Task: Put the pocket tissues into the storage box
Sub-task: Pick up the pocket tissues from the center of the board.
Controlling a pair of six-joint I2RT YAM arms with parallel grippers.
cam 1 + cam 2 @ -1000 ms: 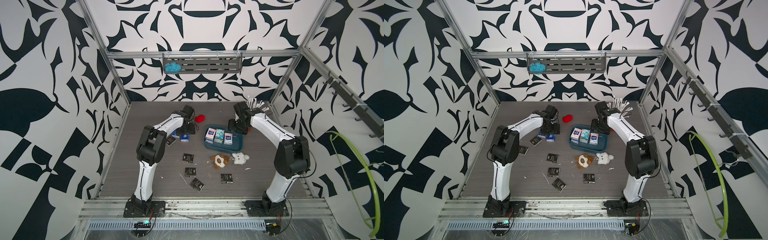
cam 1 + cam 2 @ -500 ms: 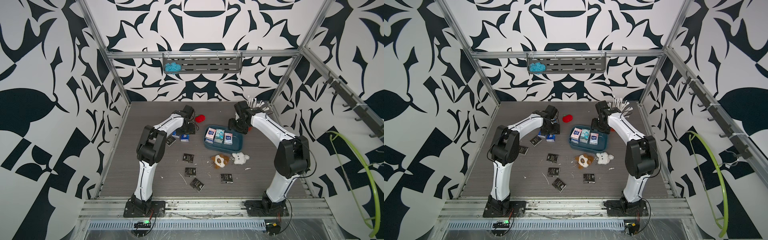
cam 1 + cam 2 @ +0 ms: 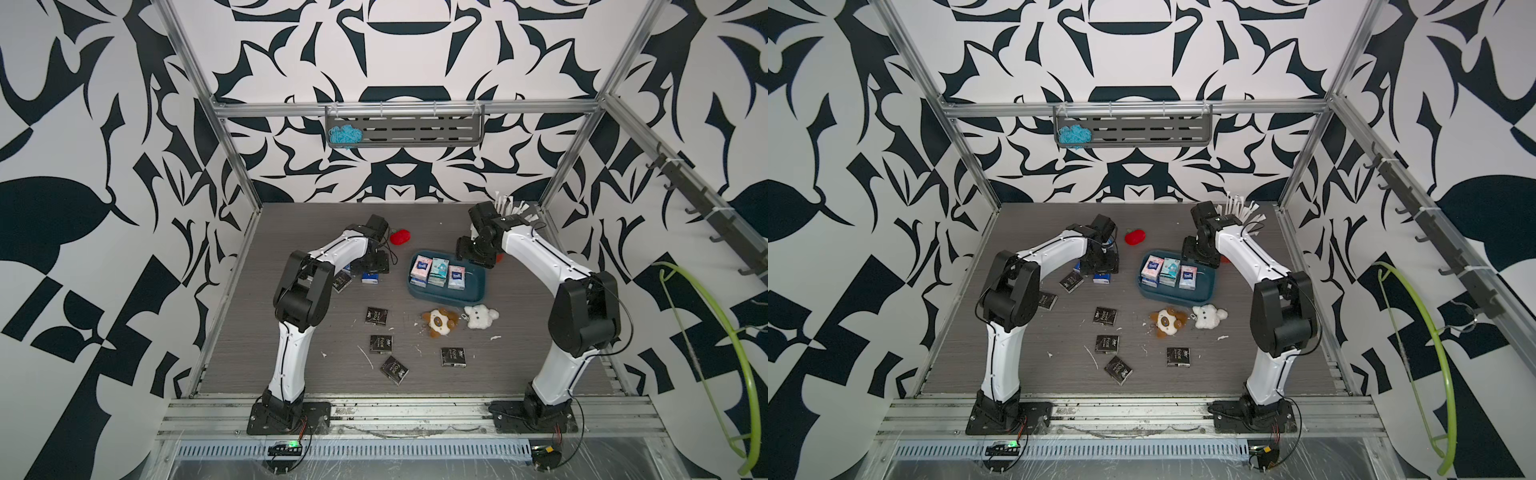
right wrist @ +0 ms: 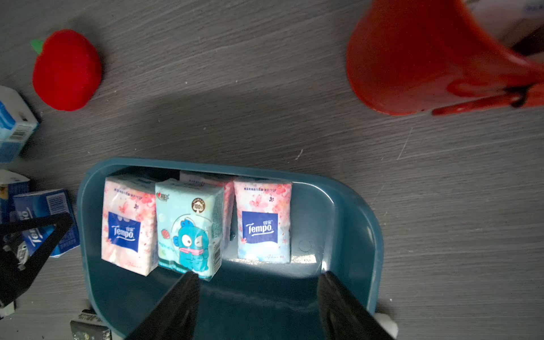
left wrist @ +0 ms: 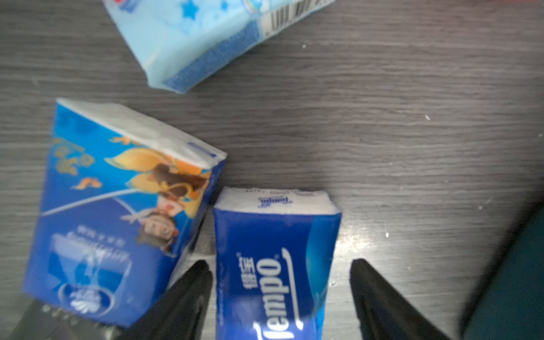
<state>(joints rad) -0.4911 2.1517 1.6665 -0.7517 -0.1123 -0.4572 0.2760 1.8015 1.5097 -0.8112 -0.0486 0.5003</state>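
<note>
In the left wrist view my left gripper [image 5: 279, 265] stands open astride a dark blue pack of pocket tissues [image 5: 273, 229] lying on the table. One finger touches the pack's side and the other stands off with a gap. An illustrated blue pack [image 5: 117, 212] and a light blue pack [image 5: 200, 35] lie beside it. The teal storage box [image 4: 368, 235] holds three pink packs [image 4: 128, 226] [image 4: 263, 223] and a teal one [image 4: 188, 229]. My right gripper [image 4: 259, 275] hovers open over the box with nothing between its fingers. Several black packs [image 3: 380, 344] lie nearer the front.
A red cup [image 4: 426, 59] of white sticks stands behind the box by my right arm. A red plush apple [image 3: 400, 237] lies at the back. A brown-and-white plush [image 3: 438, 322] and a white plush [image 3: 480, 316] lie just in front of the box.
</note>
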